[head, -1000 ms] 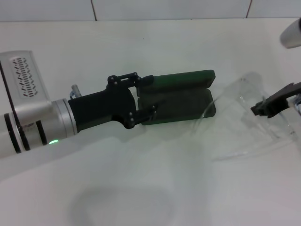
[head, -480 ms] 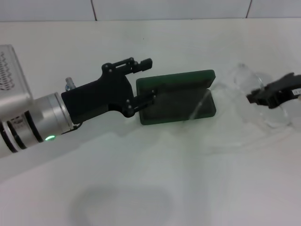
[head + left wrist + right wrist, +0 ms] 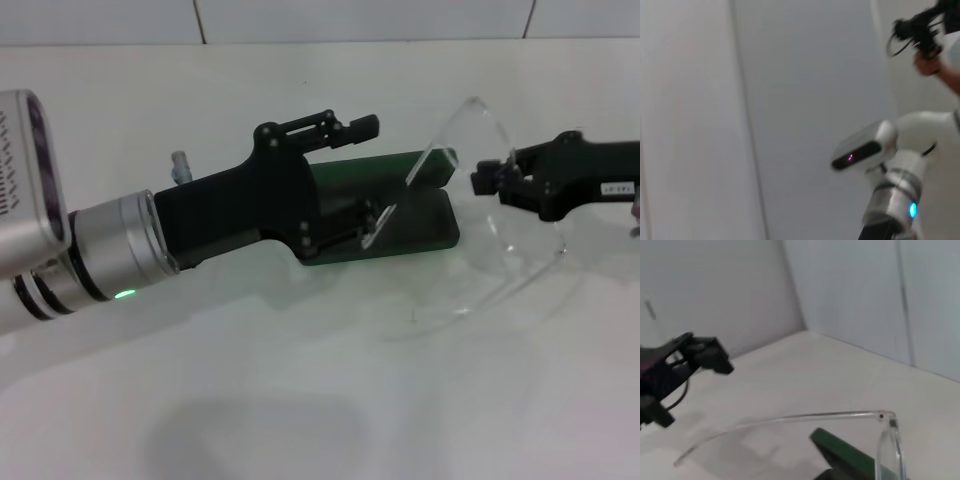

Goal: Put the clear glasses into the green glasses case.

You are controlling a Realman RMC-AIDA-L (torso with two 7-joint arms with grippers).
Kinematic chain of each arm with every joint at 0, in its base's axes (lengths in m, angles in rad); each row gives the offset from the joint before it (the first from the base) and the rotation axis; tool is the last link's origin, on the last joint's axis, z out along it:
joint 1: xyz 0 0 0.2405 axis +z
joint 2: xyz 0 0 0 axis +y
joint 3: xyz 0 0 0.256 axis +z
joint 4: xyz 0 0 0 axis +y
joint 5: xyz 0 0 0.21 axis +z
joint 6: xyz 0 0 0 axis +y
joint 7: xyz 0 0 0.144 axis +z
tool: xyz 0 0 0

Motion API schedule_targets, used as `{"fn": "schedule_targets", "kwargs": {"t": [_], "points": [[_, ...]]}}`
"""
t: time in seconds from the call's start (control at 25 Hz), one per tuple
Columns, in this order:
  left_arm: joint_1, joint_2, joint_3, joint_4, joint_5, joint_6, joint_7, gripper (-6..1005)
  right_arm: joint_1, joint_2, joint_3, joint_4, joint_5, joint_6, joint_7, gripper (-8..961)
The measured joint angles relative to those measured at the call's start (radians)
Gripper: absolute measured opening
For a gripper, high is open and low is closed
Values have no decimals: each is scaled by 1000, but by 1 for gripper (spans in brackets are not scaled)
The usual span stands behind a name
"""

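Note:
The green glasses case (image 3: 420, 205) lies open at the table's middle, its lid (image 3: 405, 163) raised along the far side. My left gripper (image 3: 365, 170) stands open over the case's left end, one finger (image 3: 350, 125) behind the lid and the other (image 3: 372, 215) over the base. My right gripper (image 3: 487, 180) is shut on the clear glasses (image 3: 520, 265), holding them off the table just right of the case. One thin arm (image 3: 400, 195) slants down over the case. The right wrist view shows that arm (image 3: 815, 416), the case (image 3: 845, 455) and the left gripper (image 3: 690, 355).
The white table (image 3: 300, 400) runs to a tiled wall (image 3: 360, 18) at the back. My left forearm (image 3: 60, 250) crosses the left half of the table. The left wrist view shows wall, a white arm (image 3: 895, 165) and a black gripper.
My left gripper has slid right over the case's left end. My right gripper has lifted the glasses and carried them left, so one arm now hangs over the case.

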Motion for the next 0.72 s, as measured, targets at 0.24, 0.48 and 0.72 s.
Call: {"fn": "schedule_targets", "kwargs": {"t": [0.24,0.48,0.72], "points": [[0,7,-32,-3,1,71,61,583,17,-20,4,63,14,-96,-84,124],[-13,7,-32,-6,49,172,75,582,29,-21,5,60,26,-256,-133,124],[-26,3,-17,-11,81,239,68,582,30,-11,6,45,29,-297,-162,124]]}}
